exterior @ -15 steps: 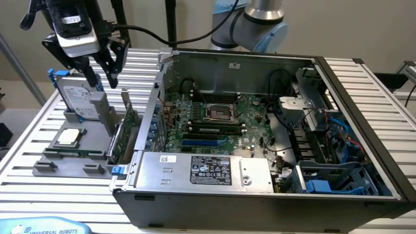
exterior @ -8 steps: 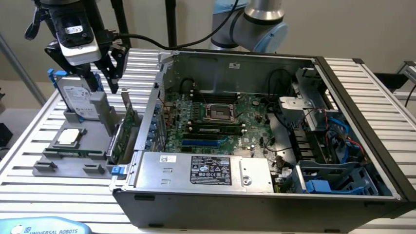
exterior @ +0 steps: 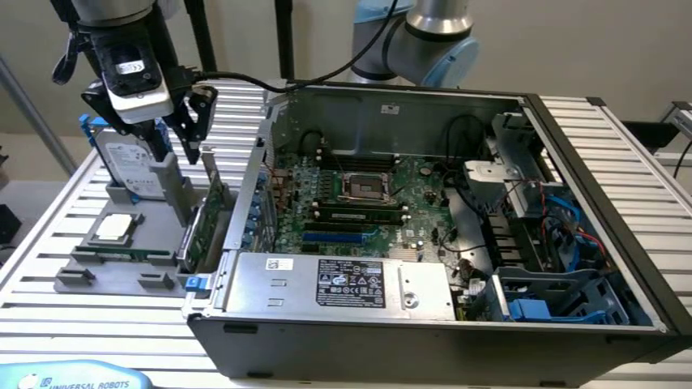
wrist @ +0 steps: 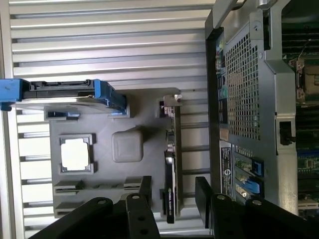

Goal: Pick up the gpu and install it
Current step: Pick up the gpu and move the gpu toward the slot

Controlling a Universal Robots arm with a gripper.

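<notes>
Status of gpu (exterior: 204,220): it stands on its long edge in a slot of the grey holder tray (exterior: 76,279), on the slatted table (exterior: 65,340), just beside the outer wall of the open computer case (exterior: 433,340) at the exterior view's left. Green board face visible in the exterior view. In the wrist view the card (wrist: 170,172) is seen edge-on, with its silver bracket (wrist: 172,98) at the end away from the fingers.

Gripper (exterior: 181,144): above the card, jaws spread wide, nothing held. In the wrist view the two dark fingers (wrist: 145,191) straddle the line of the card's edge, so the gripper (wrist: 174,196) appears lined up over it. No contact can be made out; the tips look clear of the card's top edge.

Other items in the tray:
- hard drive in blue frame (exterior: 135,166), upright, on the side of the gripper away from the case
- square silver processor chip (exterior: 117,228), lying flat

Case: side open, motherboard (exterior: 362,198) exposed, power supply (exterior: 335,284) along the near wall. No expansion card seated on the board as far as visible.

Progress (judgement): approach and alignment stage only. Pick not made, so the lift, the transfer into the case and the seating all remain.
</notes>
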